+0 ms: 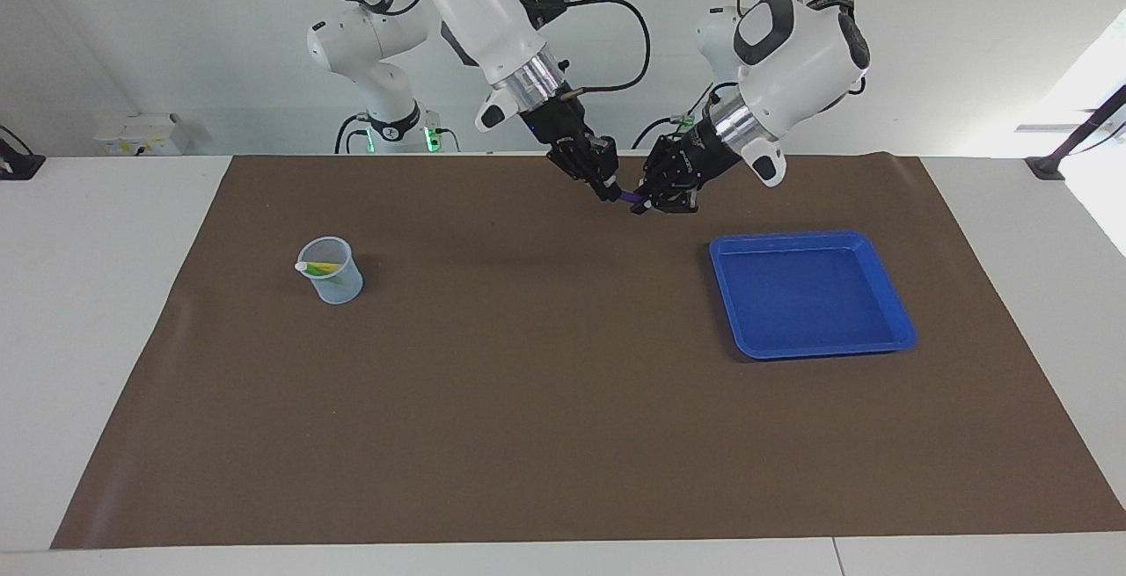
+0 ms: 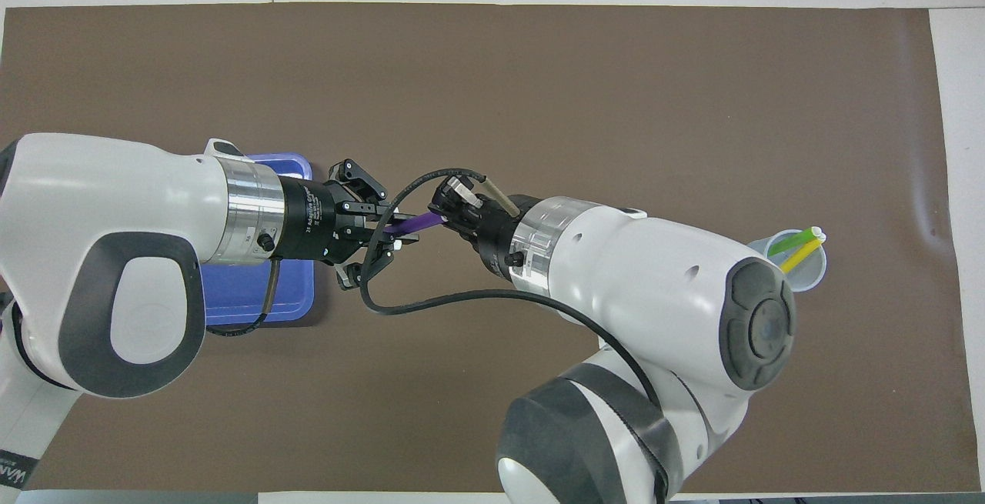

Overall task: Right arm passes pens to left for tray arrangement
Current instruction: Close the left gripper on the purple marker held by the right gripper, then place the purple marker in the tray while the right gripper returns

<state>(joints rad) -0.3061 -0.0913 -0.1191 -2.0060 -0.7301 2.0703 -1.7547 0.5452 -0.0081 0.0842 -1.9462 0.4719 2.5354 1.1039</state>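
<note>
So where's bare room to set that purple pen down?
The blue tray holds nothing. The brown mat is bare between tray and cup. It is crowded where the left gripper and right gripper meet on the purple pen.

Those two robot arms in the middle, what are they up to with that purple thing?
They are passing a purple pen from one to the other in mid-air, above the brown mat. The left tool is shut on one end of the pen, while the right tool is at the other end. A green pen and a yellow pen wait in a small clear cup. The blue tray holds no pens yet.
</note>
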